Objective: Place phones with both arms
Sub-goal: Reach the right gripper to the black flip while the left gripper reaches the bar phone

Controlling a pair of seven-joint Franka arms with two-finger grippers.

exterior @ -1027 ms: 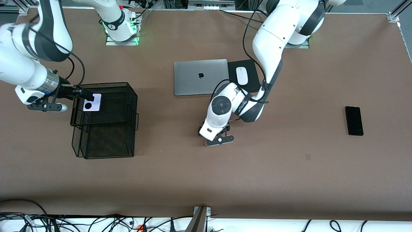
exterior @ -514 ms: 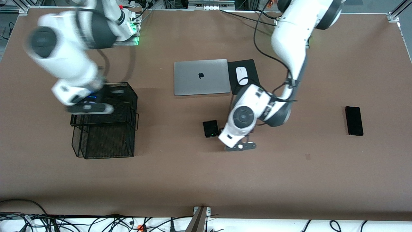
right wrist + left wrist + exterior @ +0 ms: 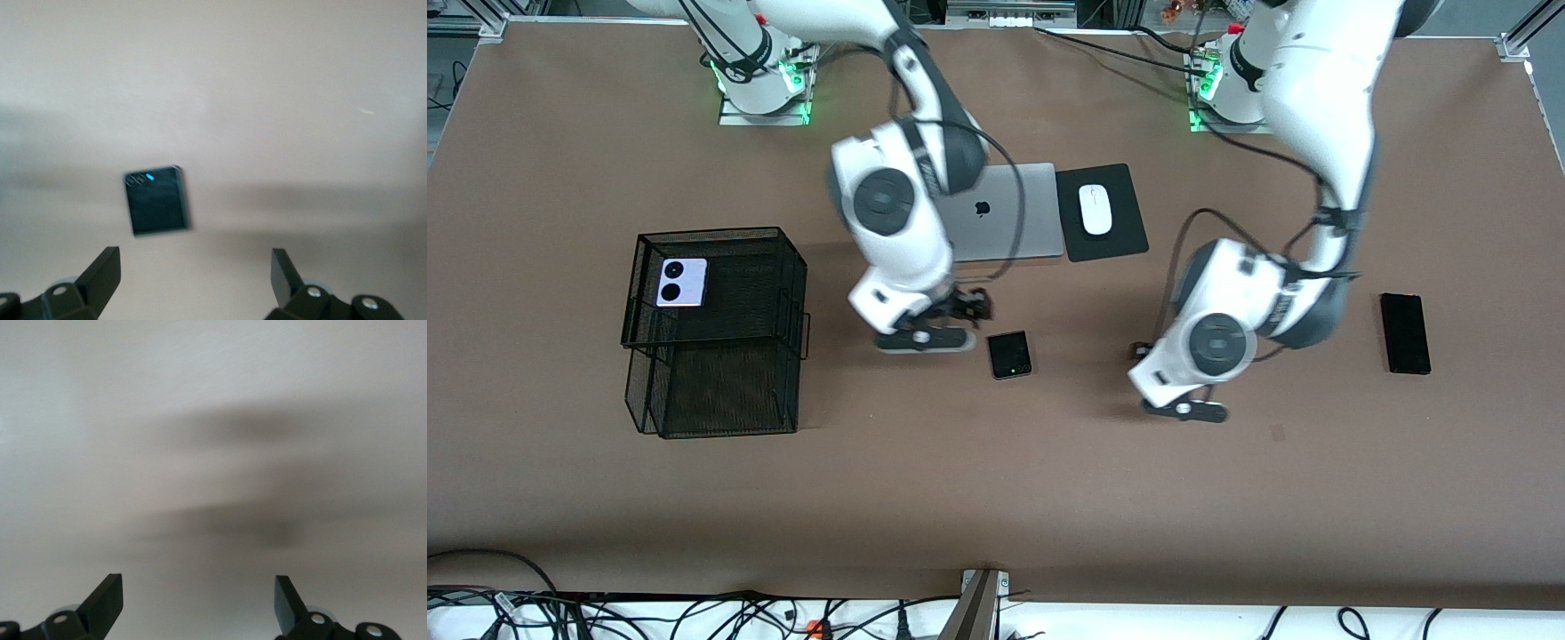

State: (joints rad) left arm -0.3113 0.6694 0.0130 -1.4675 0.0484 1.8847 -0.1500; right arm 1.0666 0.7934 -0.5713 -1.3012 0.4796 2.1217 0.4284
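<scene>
The lilac-white folded phone [image 3: 682,283] lies on the upper tier of a black wire mesh rack [image 3: 729,391]. The black folded phone [image 3: 1009,354] lies on the table near the middle; it also shows in the right wrist view [image 3: 157,200]. The long black slab phone [image 3: 1405,332] lies toward the left arm's end. My right gripper [image 3: 971,307] [image 3: 193,267] is open and empty, high over the table beside the black folded phone. My left gripper [image 3: 1138,349] is open and empty over bare table between the black folded phone and the slab [image 3: 198,587].
A silver laptop [image 3: 1032,222] lies farther from the camera than the black folded phone, partly covered by the right arm. A white mouse [image 3: 1095,209] sits on a black pad [image 3: 1120,240] beside it.
The right arm left the lilac phone on the rack and swung to the middle, by the black folded phone. The left arm moved off that phone toward the slab.
</scene>
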